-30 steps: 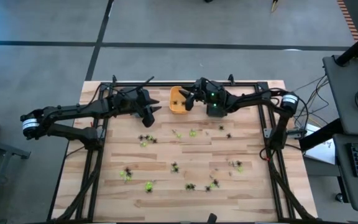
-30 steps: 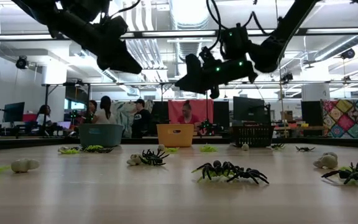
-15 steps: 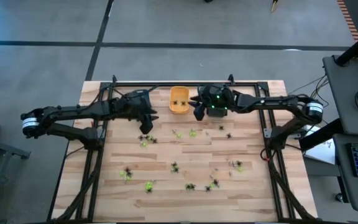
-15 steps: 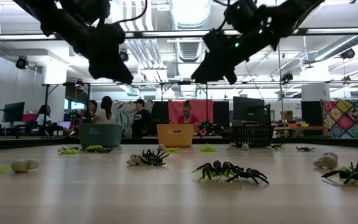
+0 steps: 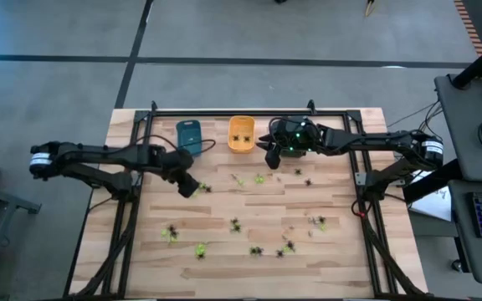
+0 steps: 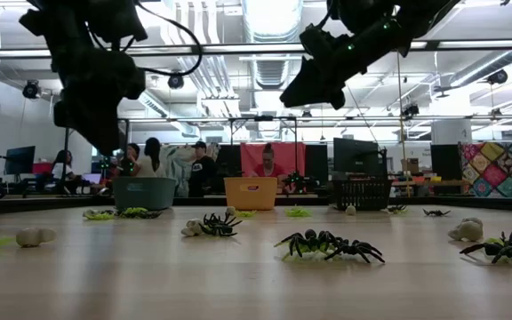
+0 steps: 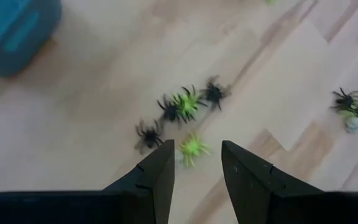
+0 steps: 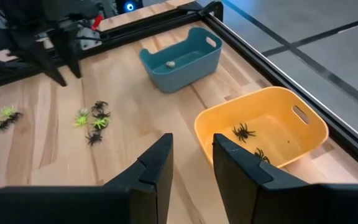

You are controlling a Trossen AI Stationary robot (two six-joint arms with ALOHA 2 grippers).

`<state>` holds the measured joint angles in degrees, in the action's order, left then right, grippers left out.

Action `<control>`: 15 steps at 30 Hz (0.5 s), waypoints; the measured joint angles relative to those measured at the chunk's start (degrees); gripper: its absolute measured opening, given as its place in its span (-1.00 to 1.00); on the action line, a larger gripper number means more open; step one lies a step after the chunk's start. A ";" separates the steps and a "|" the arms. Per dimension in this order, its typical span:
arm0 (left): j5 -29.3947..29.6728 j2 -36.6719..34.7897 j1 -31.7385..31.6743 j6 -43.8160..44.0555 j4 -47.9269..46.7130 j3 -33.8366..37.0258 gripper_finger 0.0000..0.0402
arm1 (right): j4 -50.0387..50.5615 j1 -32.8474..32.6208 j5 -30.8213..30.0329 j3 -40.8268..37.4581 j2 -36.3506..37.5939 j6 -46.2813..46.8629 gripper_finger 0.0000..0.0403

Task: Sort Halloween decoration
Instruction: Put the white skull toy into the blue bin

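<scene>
Tiny black and yellow-green spider figures (image 5: 234,223) lie scattered over the wooden table. My left gripper (image 5: 188,187) points down, open, just above a cluster of them (image 7: 187,103). One yellow-green spider (image 7: 192,147) lies right ahead of the left gripper's (image 7: 197,163) fingertips, untouched. My right gripper (image 5: 268,156) hangs open and empty above the table, beside the orange tray (image 8: 263,127). That tray holds black spiders (image 8: 244,131). The blue tray (image 8: 182,57) holds one pale piece (image 8: 171,63).
The blue tray (image 5: 189,136) and the orange tray (image 5: 241,134) stand at the far edge, and a black basket (image 6: 363,192) stands to their right. A black frame rail (image 5: 249,111) runs along the table's edges. Pale lumps (image 6: 34,236) lie among the spiders. People are in the room beyond.
My left gripper has come from beside the blue tray toward the near edge and down, tipping to point at the table over the spider cluster. My right gripper has drawn away from above the orange tray toward the near edge. No figure has moved.
</scene>
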<state>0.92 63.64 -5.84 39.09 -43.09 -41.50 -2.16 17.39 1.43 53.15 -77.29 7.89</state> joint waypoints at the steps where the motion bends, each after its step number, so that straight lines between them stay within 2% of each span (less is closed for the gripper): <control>1: 0.07 0.00 0.72 0.85 0.01 0.00 -0.42 | 0.06 0.00 -0.07 0.00 -0.05 0.00 -0.50; 9: 4.12 0.77 4.08 7.60 -1.37 0.27 -0.42 | 0.18 -0.02 0.01 0.00 -0.09 -0.54 -0.48; 15: 4.24 5.97 5.33 13.55 -1.45 0.46 -0.42 | 0.35 -0.02 0.02 0.00 -0.09 -1.26 -0.51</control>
<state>5.16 69.61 -0.51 52.64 -44.53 -41.04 -1.81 17.37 1.45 53.15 -77.38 6.63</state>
